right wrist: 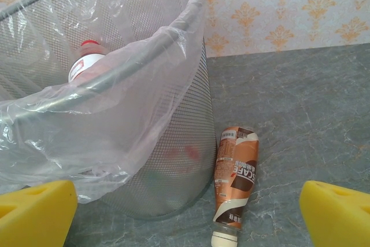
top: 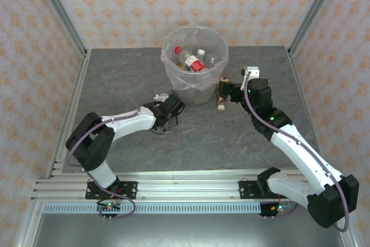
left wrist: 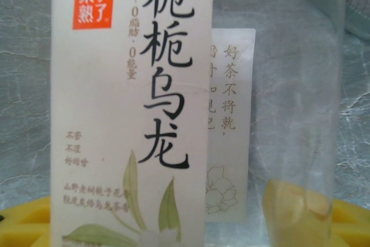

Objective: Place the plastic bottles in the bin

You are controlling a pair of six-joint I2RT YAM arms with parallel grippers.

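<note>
The bin (top: 171, 76) is a grey mesh bucket lined with a clear bag, standing at the middle back of the table. Several plastic bottles (top: 193, 62) lie inside it, one of them with a red cap (right wrist: 87, 56). My left gripper (top: 166, 109) is low at the bin's front left, shut on a clear bottle with a white label (left wrist: 133, 114). Its yellow pads (left wrist: 23, 224) flank that bottle. My right gripper (top: 227, 92) stands open to the right of the bin (right wrist: 185, 143). A brown-labelled bottle (right wrist: 234, 177) lies on the table well below its fingertips (right wrist: 338, 212), cap towards the camera.
Metal frame posts and patterned walls close in the grey table (top: 231, 137) on the left, right and back. The brown-labelled bottle (top: 220, 98) rests against the foot of the bin. A ribbed rail (top: 185, 189) runs along the near edge.
</note>
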